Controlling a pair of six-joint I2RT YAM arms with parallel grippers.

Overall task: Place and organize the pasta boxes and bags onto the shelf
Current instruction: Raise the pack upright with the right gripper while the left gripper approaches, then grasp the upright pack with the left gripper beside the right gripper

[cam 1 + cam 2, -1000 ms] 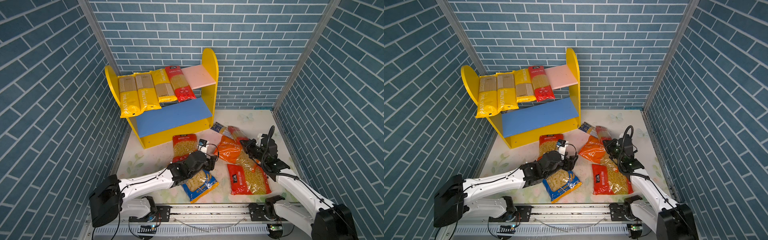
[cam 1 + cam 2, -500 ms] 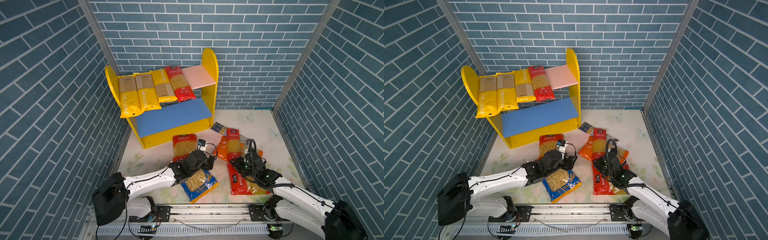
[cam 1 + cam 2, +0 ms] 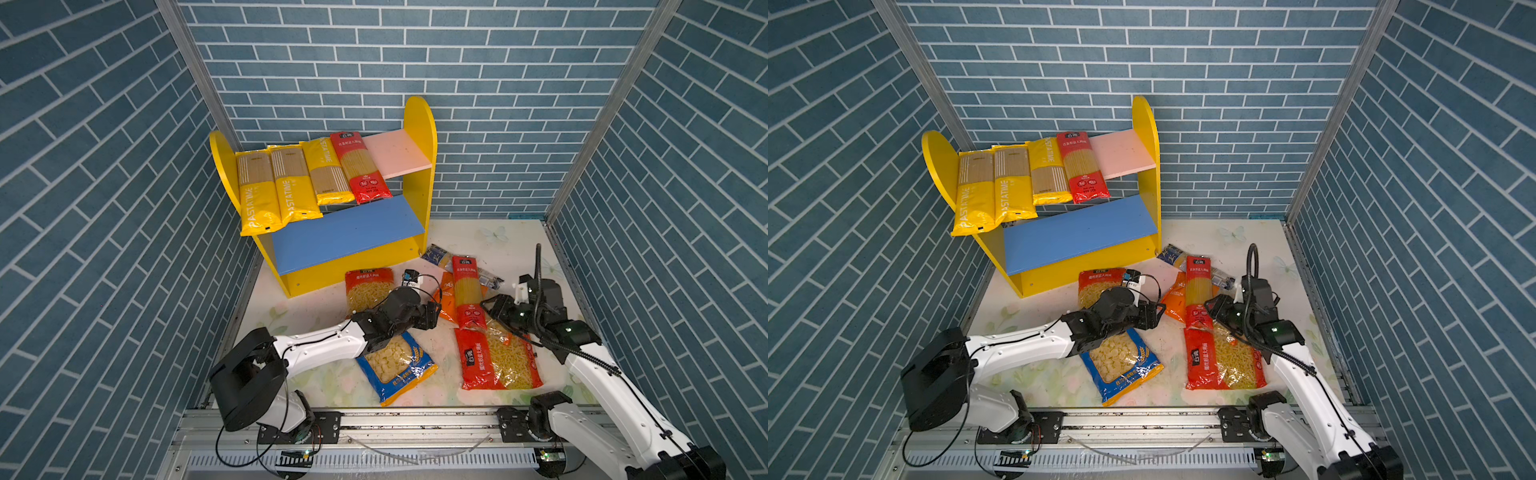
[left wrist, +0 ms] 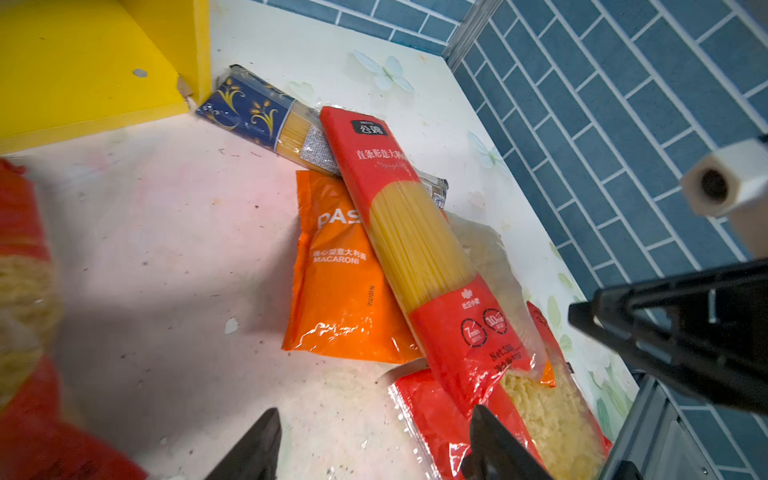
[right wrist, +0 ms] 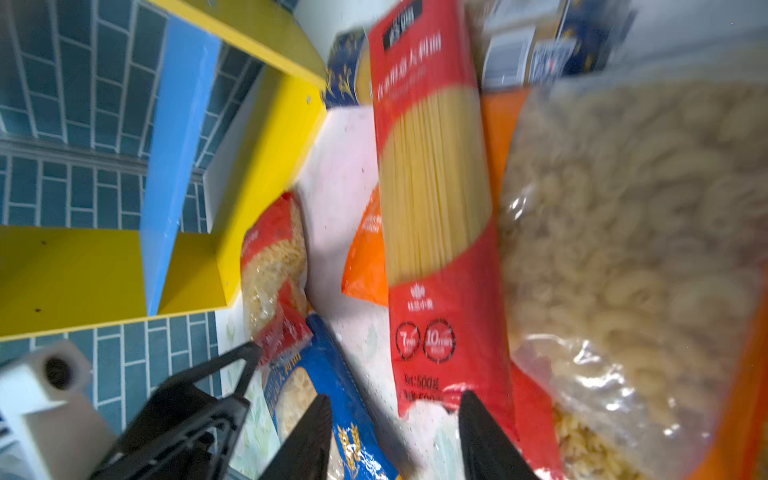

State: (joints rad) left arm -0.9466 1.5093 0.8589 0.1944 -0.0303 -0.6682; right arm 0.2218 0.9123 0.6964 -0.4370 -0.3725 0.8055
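The right end effector [image 3: 488,311] has let go, jaws now part-open and empty. The long red glossy spaghetti pack [image 3: 467,291] lies across an orange plastic bag [image 3: 445,297], right of centre. It is probably best regripped mid-pack and kept level. The left end effector [image 3: 434,313] gapes empty.

Hidden, cropped and blurred bits.
The red spaghetti pack [image 4: 415,245] covers part of the orange macaroni bag [image 4: 336,291] and the dark-blue pack [image 4: 249,108]; my left arm [image 3: 324,345] hides the top of the blue bag [image 3: 395,361]; right wrist view is smeared, small print unreadable there; my left fingers [image 4: 257,449] are cut by the frame edge.
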